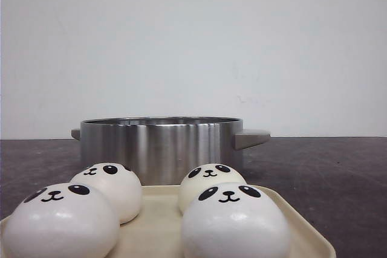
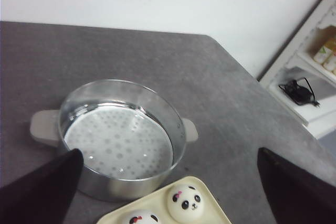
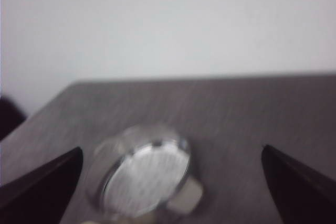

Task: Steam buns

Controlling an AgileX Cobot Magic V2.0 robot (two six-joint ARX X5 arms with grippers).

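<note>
Several white panda-face buns sit on a cream tray (image 1: 158,228) at the front: front left bun (image 1: 60,225), back left bun (image 1: 110,188), back right bun (image 1: 210,182), front right bun (image 1: 234,225). Behind the tray stands a steel steamer pot (image 1: 161,148) with beige handles. In the left wrist view the pot (image 2: 122,137) shows its empty perforated floor, with two buns (image 2: 185,202) on the tray (image 2: 212,208) beside it. My left gripper (image 2: 170,187) is open, high above them. My right gripper (image 3: 170,182) is open, high above the blurred pot (image 3: 147,174). Neither gripper shows in the front view.
The dark grey table (image 1: 326,173) reaches to a white wall. In the left wrist view a white shelf unit (image 2: 310,77) holding bottles and a black item stands beyond the table's far edge.
</note>
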